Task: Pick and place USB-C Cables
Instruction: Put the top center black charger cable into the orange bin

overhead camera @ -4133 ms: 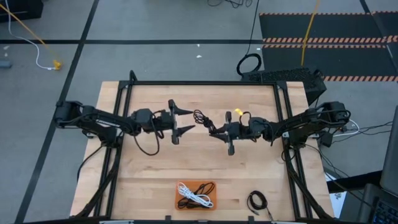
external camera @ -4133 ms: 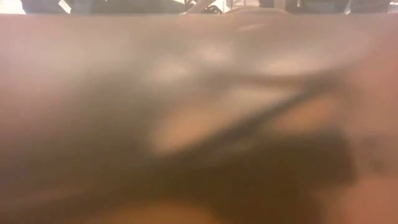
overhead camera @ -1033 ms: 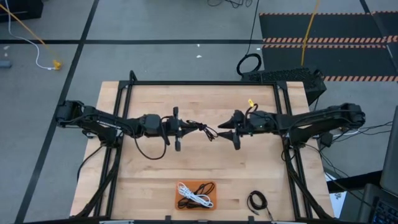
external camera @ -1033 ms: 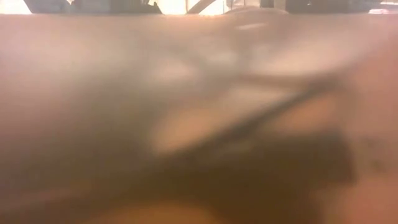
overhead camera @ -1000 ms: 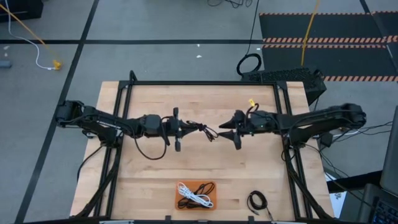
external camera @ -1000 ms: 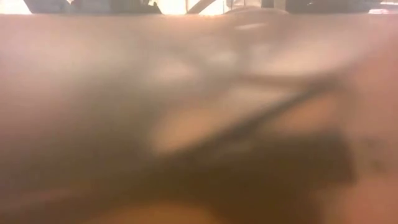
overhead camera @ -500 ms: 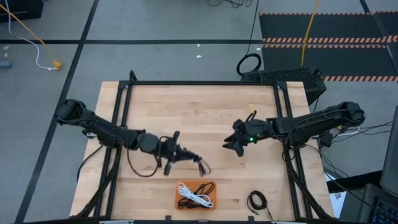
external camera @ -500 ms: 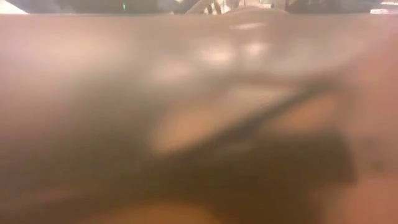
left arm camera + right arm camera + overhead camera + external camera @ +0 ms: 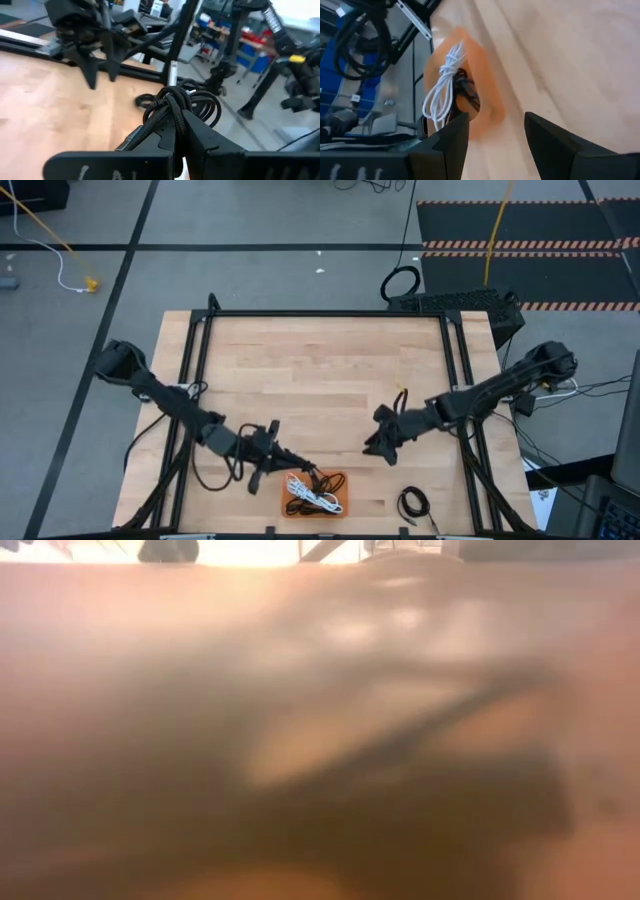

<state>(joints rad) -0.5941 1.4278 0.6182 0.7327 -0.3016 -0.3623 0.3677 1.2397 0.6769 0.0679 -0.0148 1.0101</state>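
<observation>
From the high view I see my left gripper (image 9: 297,465) well above the near part of the wooden table (image 9: 320,360), its fingers pinched shut on a black USB-C cable (image 9: 312,474) that hangs over the far edge of the orange tray (image 9: 338,503). The tray sits at the table's near edge, about midway along it, and already holds a white USB-C cable (image 9: 305,493) lying over another black one. One more black coiled cable (image 9: 413,503) lies on the table near the near right corner, apart from the tray. My right gripper (image 9: 375,442) hovers right of the tray, holding nothing. On the floor beyond the far edge lies a large black cable ring (image 9: 400,283).

The low view is a brown blur; I cannot make out anything in it.

In the left wrist view the closed fingers (image 9: 195,135) clamp the black bundled cable (image 9: 180,102), its loops sticking out past the tips, and the other arm stands farther off above the wood.

In the right wrist view the fingers (image 9: 547,137) stand parted and empty, with the orange tray (image 9: 485,80) and its white cable (image 9: 442,85) ahead of them.
</observation>
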